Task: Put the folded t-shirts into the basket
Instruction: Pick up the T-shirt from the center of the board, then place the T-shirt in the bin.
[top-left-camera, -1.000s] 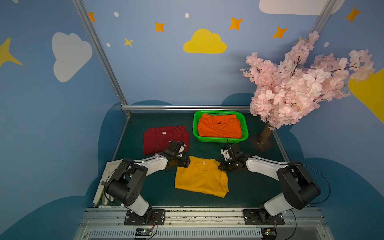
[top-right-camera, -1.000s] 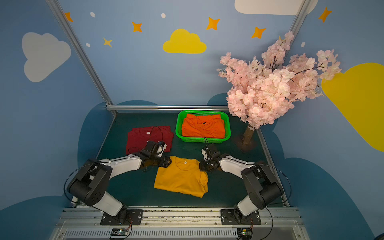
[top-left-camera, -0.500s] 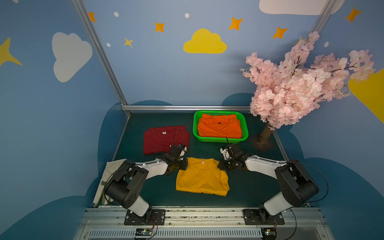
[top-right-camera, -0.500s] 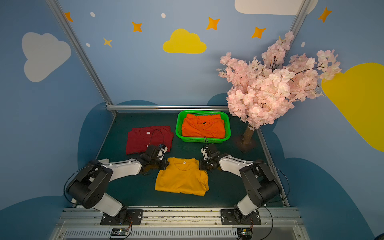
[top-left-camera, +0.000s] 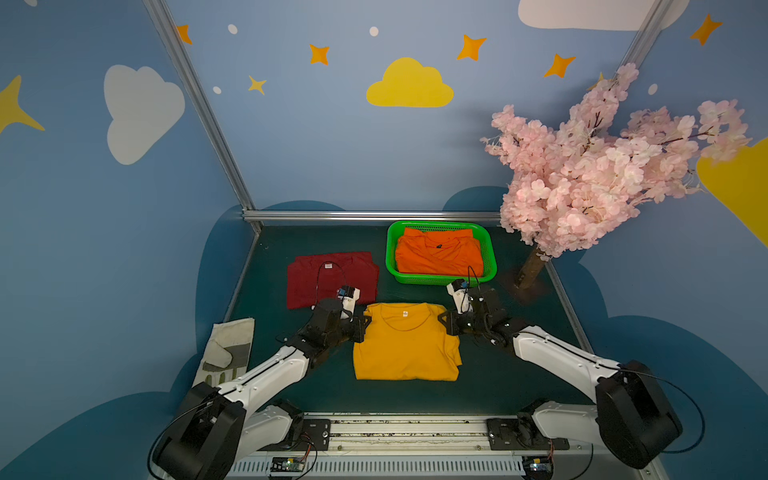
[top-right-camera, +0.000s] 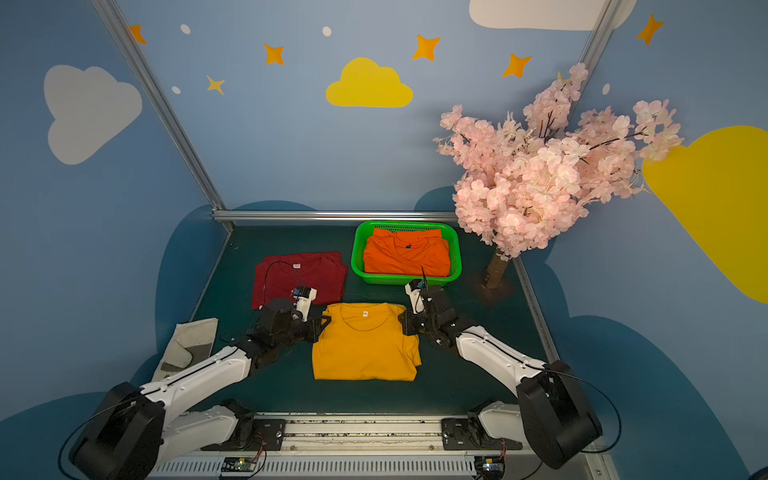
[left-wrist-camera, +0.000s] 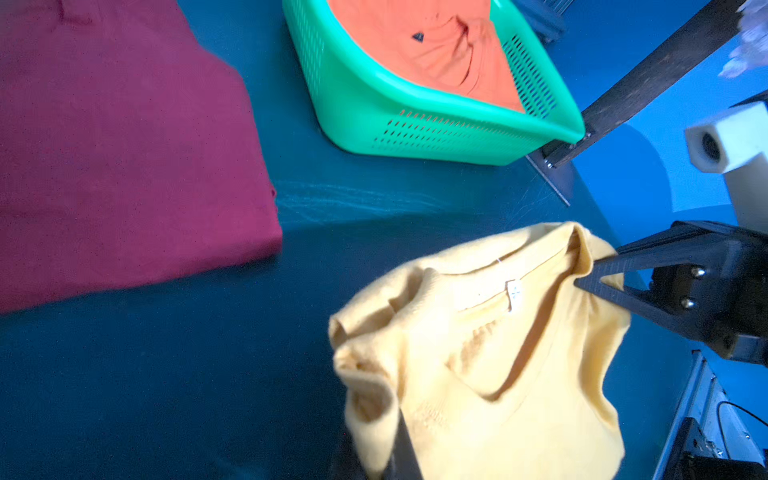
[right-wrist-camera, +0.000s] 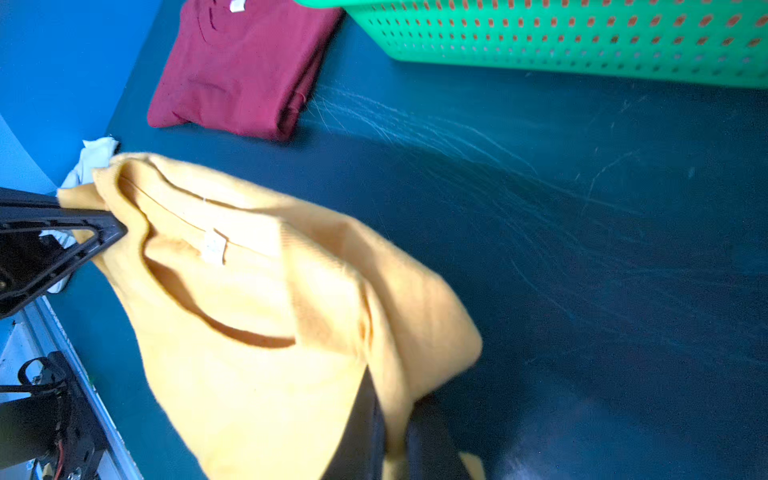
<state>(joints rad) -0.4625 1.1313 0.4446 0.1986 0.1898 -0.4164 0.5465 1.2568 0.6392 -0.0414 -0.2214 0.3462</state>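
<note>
Mustard yellow t-shirt is the one in work now. It is held up folded above the dark table, in the middle before both arms, with the collar to 12 o'clock, toward the back wall. The left gripper is closed on its shoulder corner at 10 o'clock. The right gripper is closed on the corner at 2 o'clock. In both wrist views the cloth is pinched between black fingers and bunched up a little there. The rest of the shirt hangs below the grippers.

The basket stands at about 1 o'clock from this shirt, near but apart. The orange t-shirt lies inside and almost fills it. The dark red t-shirt waits on the table at 11 o'clock, just beside the left gripper. A work glove lies at 9 o'clock and is not part of the job. A pink shirt I cannot see.

In my judgement, the step in hand is the lift of this shirt, and the task is around the half. Both arms are already lifting together and should stay at the same spacing, so the fold does not open. Then they should carry the mustard yellow t-shirt toward 1 o'clock, over the near rim, and lay it on the orange one.
</note>
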